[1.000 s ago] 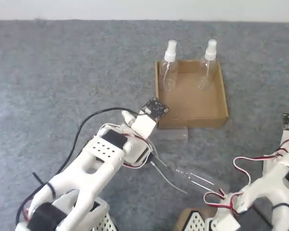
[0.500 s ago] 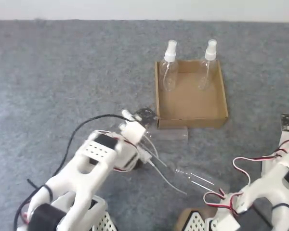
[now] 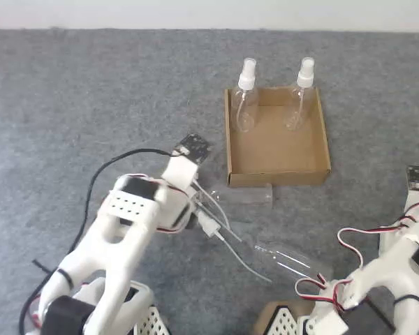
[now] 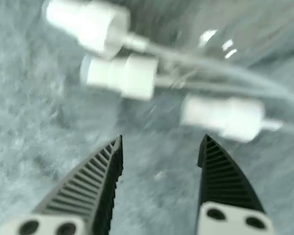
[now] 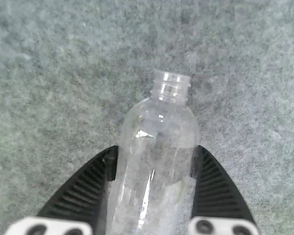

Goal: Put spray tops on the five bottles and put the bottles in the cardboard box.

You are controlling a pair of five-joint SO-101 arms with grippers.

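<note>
The left gripper (image 4: pixel 161 142), jaws apart and empty, has drawn back from the cardboard box (image 3: pixel 279 179) to the spray tops (image 4: pixel 120 76). The right gripper (image 5: pixel 155 152) clamps an uncapped bottle (image 5: pixel 159 132), ready for capping.

Robot test bench, grey carpet (image 3: pixel 91 91) surface, plain white wall (image 3: pixel 195 14)

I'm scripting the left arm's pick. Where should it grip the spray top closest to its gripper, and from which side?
Probably take the spray top by its white cylindrical head, from above, left gripper straddling the round sides: it lies flat on the carpet, and its trailing tube looks too thin to hold.
</note>
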